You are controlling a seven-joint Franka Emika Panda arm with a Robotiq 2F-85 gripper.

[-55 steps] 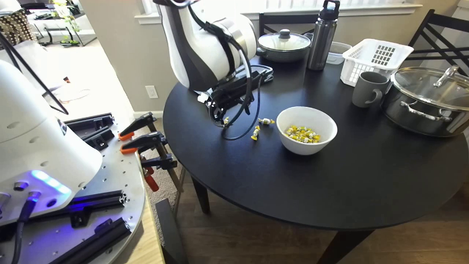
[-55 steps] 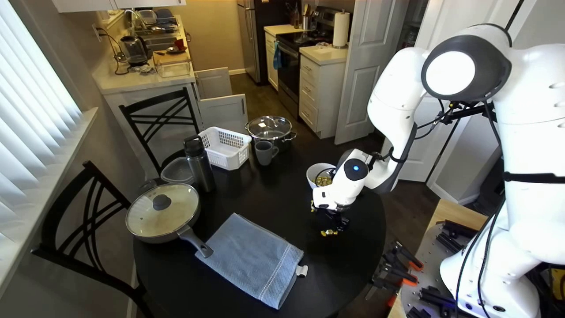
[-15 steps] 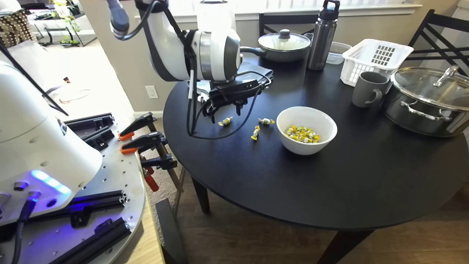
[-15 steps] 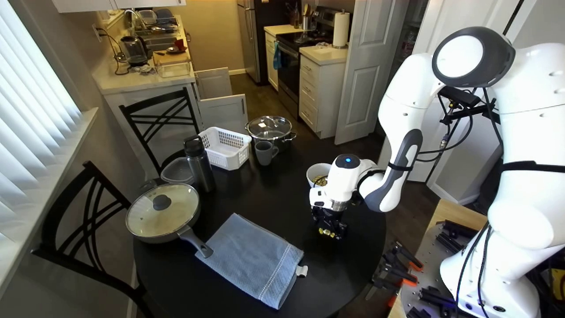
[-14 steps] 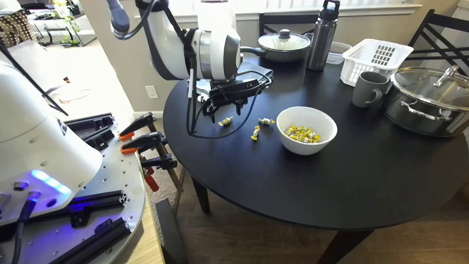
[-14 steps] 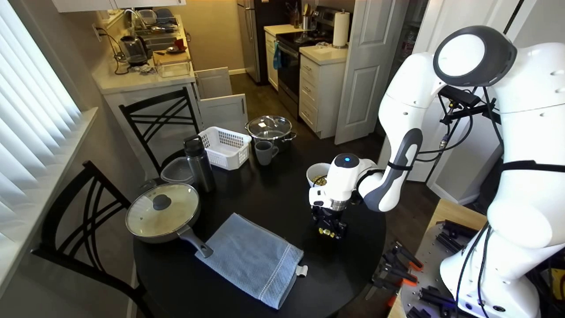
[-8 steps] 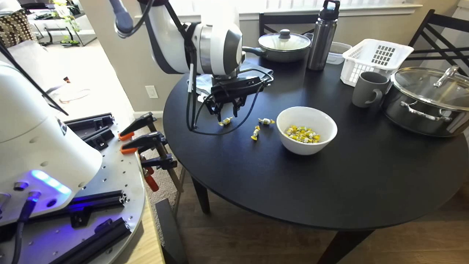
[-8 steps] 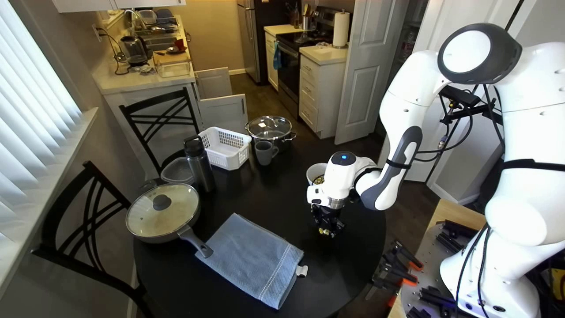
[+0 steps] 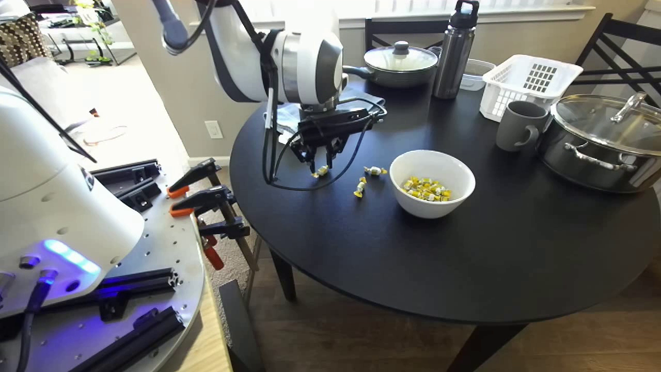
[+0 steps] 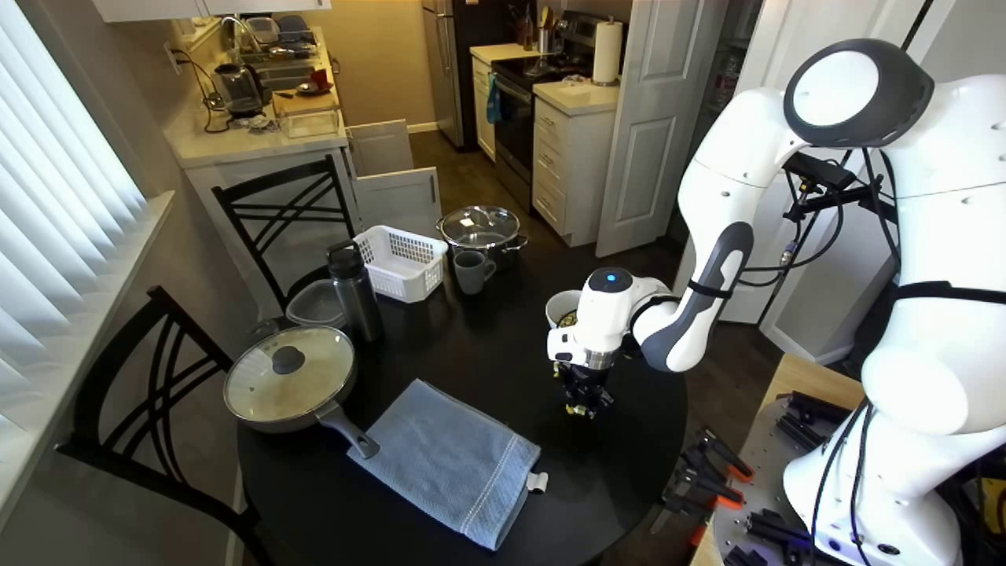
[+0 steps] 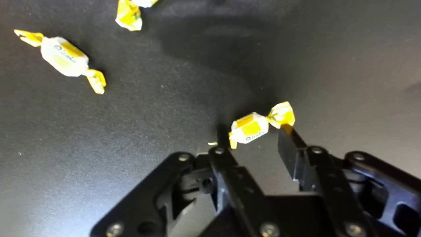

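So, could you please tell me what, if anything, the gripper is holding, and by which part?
Nothing appears held: the gripper stands open around a wrapped candy, its fingertips by the twisted wrapper ends; whether they touch cannot be told.

In the wrist view, the brand name "Ricola" is legible on the lower candy (image 11: 250,127) and the upper-left candy (image 11: 64,57).

A small wrapped candy (image 11: 250,128) is seen lying on the dark tabletop (image 11: 148,115), slightly aslant across the space between the parted fingers of the gripper (image 11: 254,131). Its white body is marked with yellow panels and dark lettering. One twisted yellow end is fanned out beside one fingertip; the other is partly hidden behind the opposite finger.
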